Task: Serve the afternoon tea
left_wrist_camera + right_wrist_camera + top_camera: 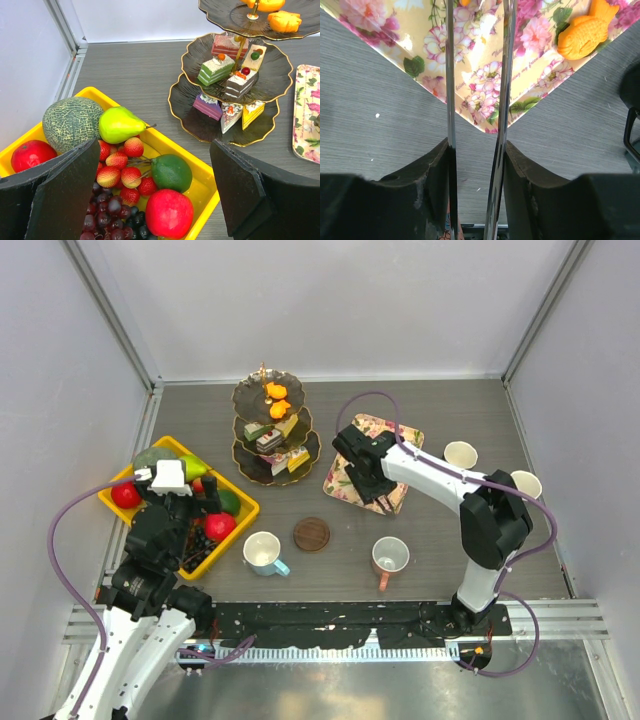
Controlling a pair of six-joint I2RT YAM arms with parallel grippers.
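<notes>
The dark three-tier stand [270, 430] holds orange pastries [277, 400] on its top tier and cake slices [268, 437] below; it also shows in the left wrist view [235, 55]. My right gripper [375, 490] [476, 165] is shut on metal tongs [451, 75], whose blades reach over a floral tray [372, 462] [485, 85]. An orange fish-shaped pastry [583, 30] lies on that tray. My left gripper [185, 505] [154, 150] is open and empty above the yellow crate [210, 187]. A white mug [264, 552], a pinkish mug [390, 557] and two black mugs with cream insides [460, 454] [525, 483] stand on the table. A black mug shows in the right wrist view.
The yellow crate [245, 508] at the left holds a melon [72, 121], a pear [119, 125], a lime [171, 172], apples, lychees and grapes. A brown round coaster [311, 533] lies between the white and pinkish mugs. Walls close in the left, back and right.
</notes>
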